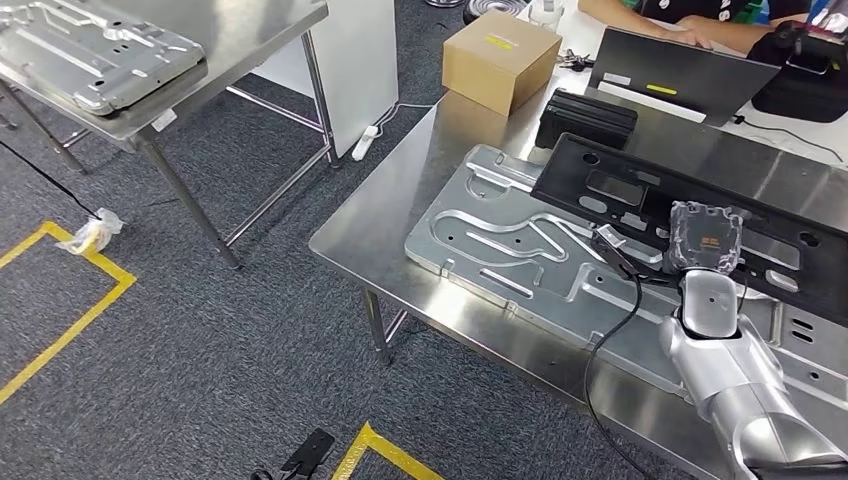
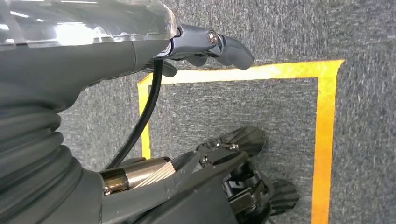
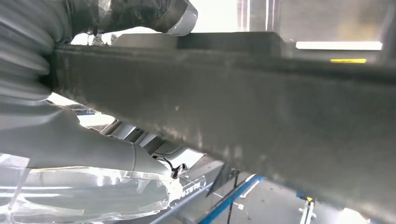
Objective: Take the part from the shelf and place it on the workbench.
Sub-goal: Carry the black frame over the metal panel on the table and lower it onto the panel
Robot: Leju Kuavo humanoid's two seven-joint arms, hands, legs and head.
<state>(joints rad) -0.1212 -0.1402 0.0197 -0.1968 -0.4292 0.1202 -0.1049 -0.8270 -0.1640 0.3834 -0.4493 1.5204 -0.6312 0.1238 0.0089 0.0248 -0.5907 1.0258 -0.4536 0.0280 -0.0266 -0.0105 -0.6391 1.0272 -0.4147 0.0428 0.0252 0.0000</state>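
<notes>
My right hand (image 1: 703, 240), lower right of the frame, grips the black plastic panel (image 1: 700, 205) on the steel workbench (image 1: 400, 215); my left hand (image 2: 205, 46) hangs with fingers curled, holding nothing.

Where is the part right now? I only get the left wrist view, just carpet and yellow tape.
Observer: Head view shows the black part lying on a silver plate on the workbench.
Operator: Is the right robot hand on it?
Observer: Yes, the right robot hand sits on it; grip unclear.
Operator: Anyone close?
Observer: A person's arm rests beyond a laptop at the far side.
</notes>
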